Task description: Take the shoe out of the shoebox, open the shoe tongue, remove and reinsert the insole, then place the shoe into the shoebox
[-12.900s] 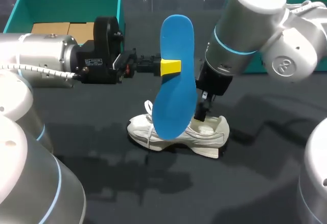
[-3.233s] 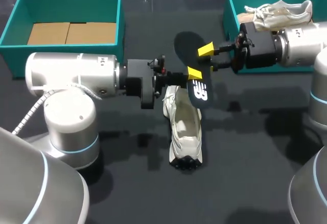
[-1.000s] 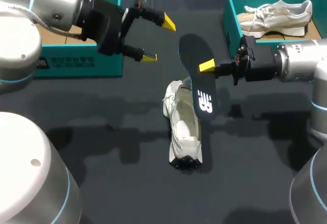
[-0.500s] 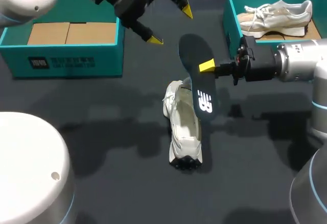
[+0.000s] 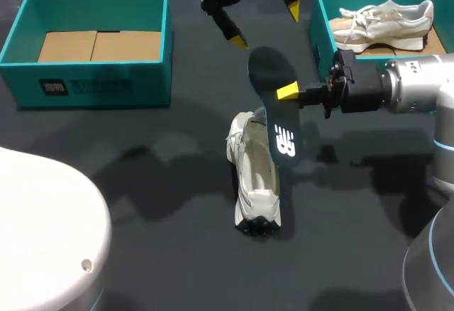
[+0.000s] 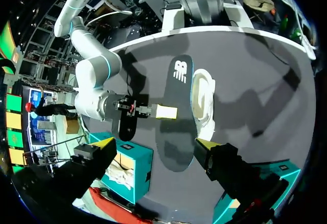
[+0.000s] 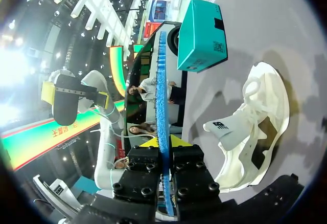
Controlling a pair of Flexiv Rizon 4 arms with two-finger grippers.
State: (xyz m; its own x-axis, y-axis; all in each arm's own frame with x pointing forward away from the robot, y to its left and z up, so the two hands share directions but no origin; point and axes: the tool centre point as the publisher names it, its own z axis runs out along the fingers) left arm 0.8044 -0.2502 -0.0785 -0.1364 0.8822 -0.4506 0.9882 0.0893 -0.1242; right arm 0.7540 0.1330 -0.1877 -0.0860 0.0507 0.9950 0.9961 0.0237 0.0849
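A white shoe lies on the dark table, its opening up and its toe toward the back. Above it hangs the insole, dark side with a white logo up, blue underneath. My right gripper is shut on the insole's edge. The right wrist view shows the insole edge-on between that gripper's fingers, the shoe beside it. My left gripper hangs open high above the insole. In the left wrist view its fingers straddle the insole and shoe far below.
An open teal shoebox with a cardboard floor stands at the back left. A second teal box at the back right holds another white shoe. A large white part of my left arm fills the front left corner.
My left gripper has swung from above the left shoebox to the right and farther back, now over the insole, open after letting go of it. The right gripper has risen and closed on the insole, taking it over from the left.
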